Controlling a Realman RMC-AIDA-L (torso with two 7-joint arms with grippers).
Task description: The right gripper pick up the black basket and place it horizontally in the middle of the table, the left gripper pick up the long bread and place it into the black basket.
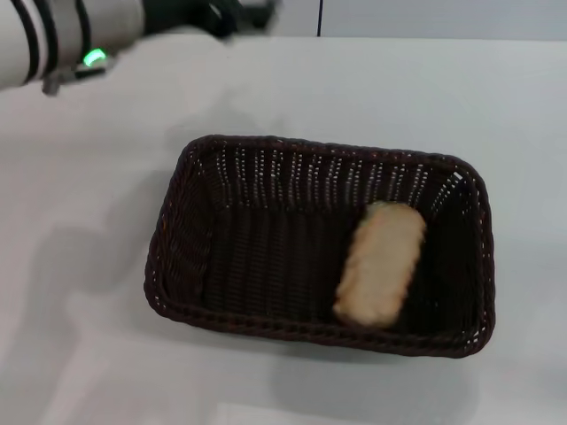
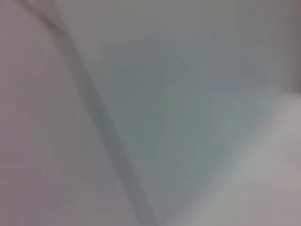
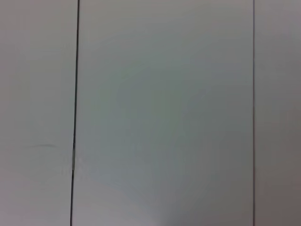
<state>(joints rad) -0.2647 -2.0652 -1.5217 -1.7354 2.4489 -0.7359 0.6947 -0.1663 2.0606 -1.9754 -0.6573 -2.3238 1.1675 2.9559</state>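
The black basket [image 1: 213, 266] lies lengthwise across the middle of the white table [image 1: 80, 212] in the head view. The long bread [image 1: 381, 263] lies inside it, toward its right end, pale tan side up. My left gripper [image 1: 244, 16] is at the top left of the head view, above the table's far edge and well away from the basket; its white arm with black bands and a green light [image 1: 93, 58] shows beside it. The right gripper is out of view. Both wrist views show only plain pale surfaces.
A dark vertical seam [image 1: 319, 18] runs down the wall behind the table's far edge. The right wrist view shows pale panels with a thin dark seam [image 3: 75, 117].
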